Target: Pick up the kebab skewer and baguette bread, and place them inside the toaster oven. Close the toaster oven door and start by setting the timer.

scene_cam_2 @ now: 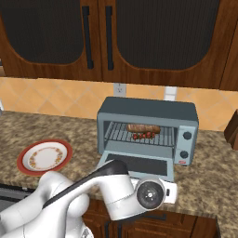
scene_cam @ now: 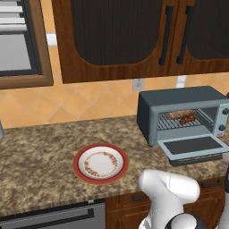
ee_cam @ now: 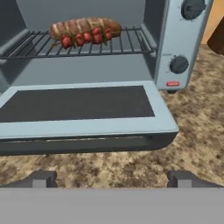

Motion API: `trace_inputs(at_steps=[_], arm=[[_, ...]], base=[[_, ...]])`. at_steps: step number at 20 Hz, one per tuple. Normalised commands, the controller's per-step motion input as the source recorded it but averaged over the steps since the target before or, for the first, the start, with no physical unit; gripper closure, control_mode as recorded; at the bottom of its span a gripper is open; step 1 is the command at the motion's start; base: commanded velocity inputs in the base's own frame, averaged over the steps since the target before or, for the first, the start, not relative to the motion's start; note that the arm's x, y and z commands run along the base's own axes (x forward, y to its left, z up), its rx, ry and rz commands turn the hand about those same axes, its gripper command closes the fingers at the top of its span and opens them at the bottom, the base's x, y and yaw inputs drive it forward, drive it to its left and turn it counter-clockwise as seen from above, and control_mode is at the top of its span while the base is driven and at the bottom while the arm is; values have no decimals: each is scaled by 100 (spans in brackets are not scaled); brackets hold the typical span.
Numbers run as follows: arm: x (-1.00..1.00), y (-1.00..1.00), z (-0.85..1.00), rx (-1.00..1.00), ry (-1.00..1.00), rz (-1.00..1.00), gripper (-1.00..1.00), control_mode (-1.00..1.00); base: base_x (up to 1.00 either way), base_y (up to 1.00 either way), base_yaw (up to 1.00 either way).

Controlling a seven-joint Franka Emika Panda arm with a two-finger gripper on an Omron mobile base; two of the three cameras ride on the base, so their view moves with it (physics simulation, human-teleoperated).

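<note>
The toaster oven (scene_cam: 179, 96) (scene_cam_2: 146, 108) (ee_cam: 183, 39) stands on the counter with the toaster oven door (scene_cam: 192, 145) (scene_cam_2: 148, 163) (ee_cam: 78, 105) dropped flat open. On the wire rack lies the baguette bread (scene_cam: 180, 114) (scene_cam_2: 142, 127) (ee_cam: 83, 25). The kebab skewer (scene_cam: 188, 119) (scene_cam_2: 143, 135) (ee_cam: 85, 38) rests along its front side. My gripper (ee_cam: 113, 179) hangs low in front of the door's dark bar handle (ee_cam: 87, 144). Its fingertips (ee_cam: 43, 178) are spread wide, open, with nothing between them.
A red-rimmed plate (scene_cam: 76, 163) (scene_cam_2: 21, 162) sits bare on the counter left of the oven. Two knobs (ee_cam: 178, 64) and a red button (ee_cam: 173, 83) are on the oven's right panel. A dark object (scene_cam_2: 232, 130) stands at the far right. Wall cabinets hang above.
</note>
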Motion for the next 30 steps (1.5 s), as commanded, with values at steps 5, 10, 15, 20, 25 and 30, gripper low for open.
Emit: trace_inputs(at_steps=[5,10,15,20,25,30], arm=[[-42,0,-6,0,13,0,-100,-100],[-10,0,-5,0,5,3,-100,-100],[16,0,-5,0,0,7,-100,-100],[6,0,-37,0,0,6,-100,-100],[6,0,-46,0,-3,1,-100,-100],[28,0,-3,0,-4,0,-100,-100]], base=[[0,0,0],[0,0,0],[0,0,0],[0,0,0],[0,0,0],[0,0,0]])
